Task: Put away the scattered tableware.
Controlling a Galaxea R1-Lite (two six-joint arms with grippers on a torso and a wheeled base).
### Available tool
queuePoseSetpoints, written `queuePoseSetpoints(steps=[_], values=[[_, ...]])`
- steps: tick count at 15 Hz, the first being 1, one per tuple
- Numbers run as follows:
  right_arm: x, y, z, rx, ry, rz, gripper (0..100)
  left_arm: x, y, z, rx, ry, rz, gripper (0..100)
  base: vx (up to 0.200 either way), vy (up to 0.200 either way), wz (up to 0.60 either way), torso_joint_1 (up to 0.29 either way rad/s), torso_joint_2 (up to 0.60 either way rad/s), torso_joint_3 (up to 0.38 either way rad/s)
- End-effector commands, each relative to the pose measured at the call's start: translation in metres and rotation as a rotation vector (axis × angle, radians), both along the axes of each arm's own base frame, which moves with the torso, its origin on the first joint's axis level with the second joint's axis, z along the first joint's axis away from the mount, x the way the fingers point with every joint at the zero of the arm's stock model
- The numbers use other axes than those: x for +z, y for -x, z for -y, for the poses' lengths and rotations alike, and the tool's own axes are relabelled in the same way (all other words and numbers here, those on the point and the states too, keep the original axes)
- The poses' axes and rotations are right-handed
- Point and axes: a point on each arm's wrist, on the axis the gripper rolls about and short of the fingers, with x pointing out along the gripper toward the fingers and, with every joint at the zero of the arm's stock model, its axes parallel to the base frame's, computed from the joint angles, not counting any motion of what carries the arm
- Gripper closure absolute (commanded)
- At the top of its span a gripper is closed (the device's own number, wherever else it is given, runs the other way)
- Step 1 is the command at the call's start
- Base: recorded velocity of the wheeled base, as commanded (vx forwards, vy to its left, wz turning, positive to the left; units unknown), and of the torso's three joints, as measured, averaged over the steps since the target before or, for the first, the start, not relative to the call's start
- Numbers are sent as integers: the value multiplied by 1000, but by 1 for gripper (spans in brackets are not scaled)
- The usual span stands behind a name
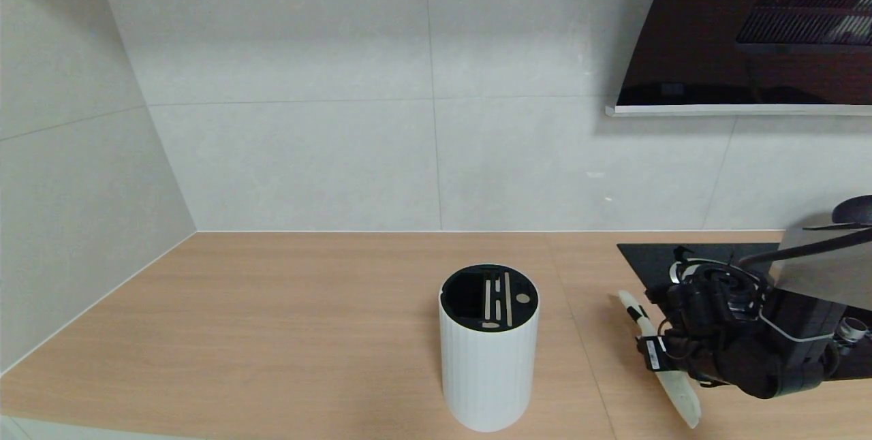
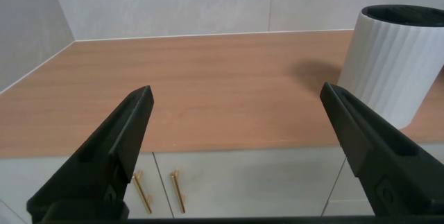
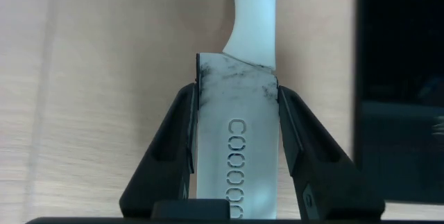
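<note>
A white ribbed tableware holder [image 1: 488, 351] with a black slotted top stands upright on the wooden counter [image 1: 272, 324]; its side also appears in the left wrist view [image 2: 388, 57]. To its right, a white knife [image 1: 683, 396] is held angled beside the black cooktop, handle pointing toward the wall. My right gripper [image 1: 659, 351] is shut on the knife's blade [image 3: 239, 127], one finger against each edge [image 3: 237, 93]. Off the counter's front edge, my left gripper [image 2: 236, 96] hangs open with nothing between its fingers, the holder off to one side.
A black cooktop [image 1: 654, 259] is set into the counter at the right, under a dark range hood [image 1: 749, 31]. Tiled walls close the back and left. Cabinet doors with gold handles [image 2: 177, 189] sit below the counter's edge.
</note>
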Motion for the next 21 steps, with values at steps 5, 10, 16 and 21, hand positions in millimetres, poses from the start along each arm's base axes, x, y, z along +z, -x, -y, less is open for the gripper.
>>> queuePoseSetpoints(steps=[5,10,16,21], values=[[101,20,-1,22,-73,277,100,0,0,0,-2,-1,0,0,0,0,0,0,0,0],[208,31,-24,110,-131,543,100,90,6,4,-295,2,46,0,0,0,0,0,0,0],[273,72,-103,362,-260,608,100,197,-137,27,-477,48,-224,0,0,0,0,0,0,0],[269,98,-127,457,-286,587,100,176,-176,86,-706,358,-319,0,0,0,0,0,0,0]])
